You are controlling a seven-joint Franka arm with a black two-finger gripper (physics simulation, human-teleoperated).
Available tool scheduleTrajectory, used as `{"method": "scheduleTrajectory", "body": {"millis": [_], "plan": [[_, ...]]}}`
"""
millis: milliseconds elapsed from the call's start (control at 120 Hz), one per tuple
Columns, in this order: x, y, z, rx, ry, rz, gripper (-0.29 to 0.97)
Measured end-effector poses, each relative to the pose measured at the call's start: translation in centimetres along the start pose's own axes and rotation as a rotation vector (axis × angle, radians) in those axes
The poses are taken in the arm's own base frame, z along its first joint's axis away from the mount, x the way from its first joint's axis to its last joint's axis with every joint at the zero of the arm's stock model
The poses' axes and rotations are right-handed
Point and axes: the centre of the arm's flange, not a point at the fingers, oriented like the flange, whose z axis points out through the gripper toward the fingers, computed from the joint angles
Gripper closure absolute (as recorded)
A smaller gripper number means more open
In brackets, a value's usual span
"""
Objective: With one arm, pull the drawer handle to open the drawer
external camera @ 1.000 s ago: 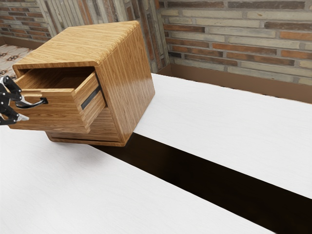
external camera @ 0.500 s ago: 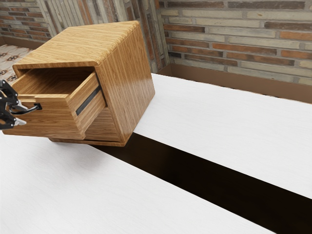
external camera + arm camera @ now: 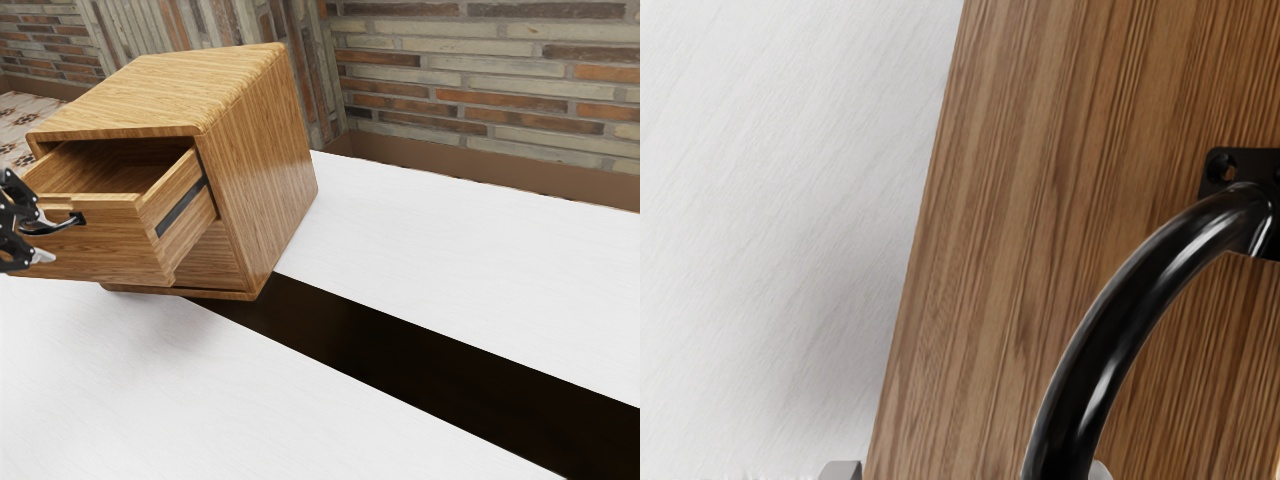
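A wooden cabinet stands tilted on the white table. Its top drawer is pulled partly out toward the exterior view's left, and its inside shows. A black curved handle sticks out from the drawer front. My black gripper sits at the exterior view's left edge, open around that handle with one finger above and one below. In the wrist view the handle arcs close under my hand against the drawer front, with the table beside it.
A dark gap runs diagonally between the two white table surfaces, starting under the cabinet. A brick wall stands behind. Open table surface lies in front of the drawer.
My gripper moved toward the exterior view's left with the handle, and the drawer slid further out. Over the last half second there is almost no motion.
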Motion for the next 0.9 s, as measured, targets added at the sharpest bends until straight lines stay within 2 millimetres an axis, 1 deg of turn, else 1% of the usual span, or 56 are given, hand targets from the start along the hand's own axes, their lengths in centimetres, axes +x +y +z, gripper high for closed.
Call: {"method": "scheduleTrajectory", "body": {"millis": [475, 783, 900], "plan": [[0.7, -1.3, -0.5, -0.002, -0.002, -0.036, 0.49], [0.4, -1.7, -1.2, -0.004, 0.013, -0.04, 0.48], [0.6, -2.2, -1.3, -0.002, 0.015, -0.051, 0.48]]}}
